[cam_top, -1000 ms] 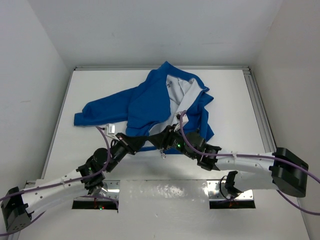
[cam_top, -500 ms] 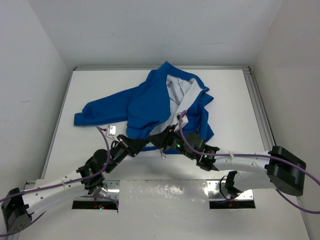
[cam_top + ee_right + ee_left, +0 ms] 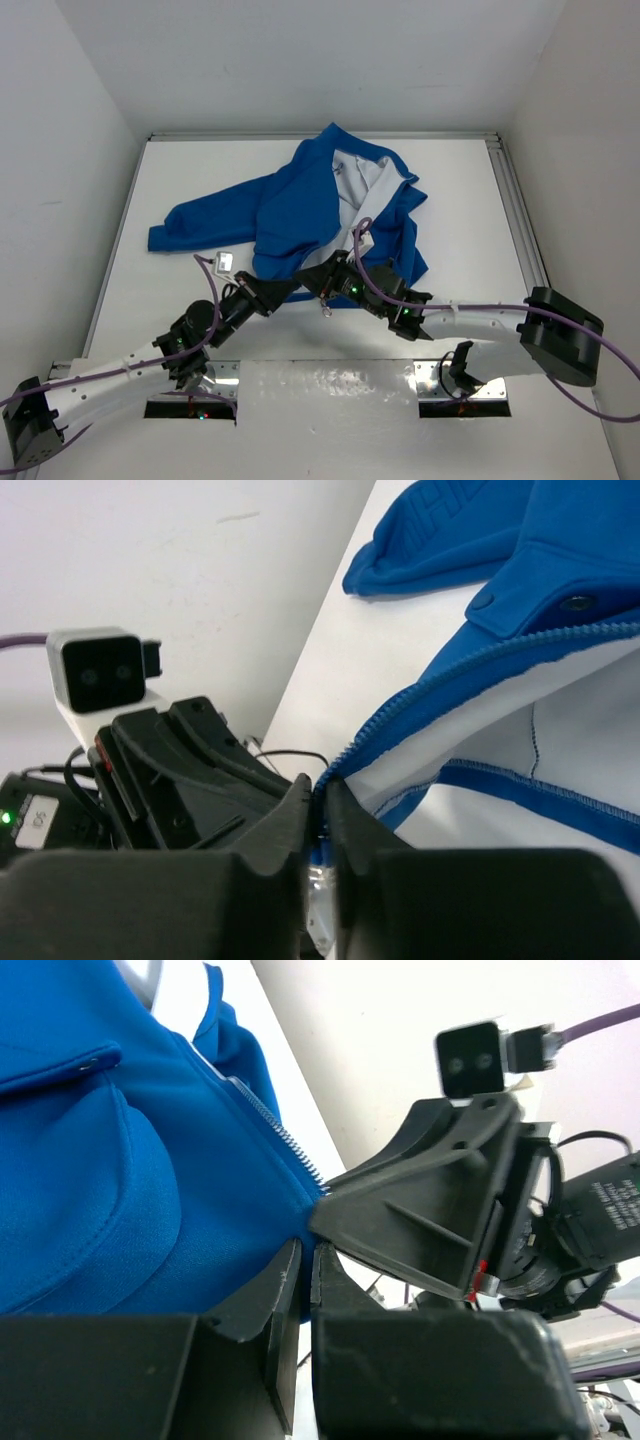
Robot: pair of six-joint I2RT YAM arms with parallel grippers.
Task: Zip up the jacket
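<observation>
**Hem pinch, both arms**

The bright blue long-sleeved fabric jacket [image 3: 300,200] lies crumpled on the white counter [image 3: 450,180], front open with the white lining showing. Its lower hem faces the arms.

The left end effector [image 3: 305,1255] has its jaws closed, gripping the blue hem at the foot of the zipper teeth [image 3: 270,1125].

The right end effector [image 3: 320,785] has its jaws nearly together, clamped on the bottom of the opposite zipper edge.

The two tips sit just beside each other.

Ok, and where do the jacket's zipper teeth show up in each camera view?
Top external: teeth too small to make out; the open front of the jacket runs down to lower centre.
Left wrist: zipper teeth run diagonally from upper left to centre.
Right wrist: zipper teeth curve from the right edge down to centre.
Shared landmark: left tool and right tool meeting at the jacket's bottom edge.
</observation>
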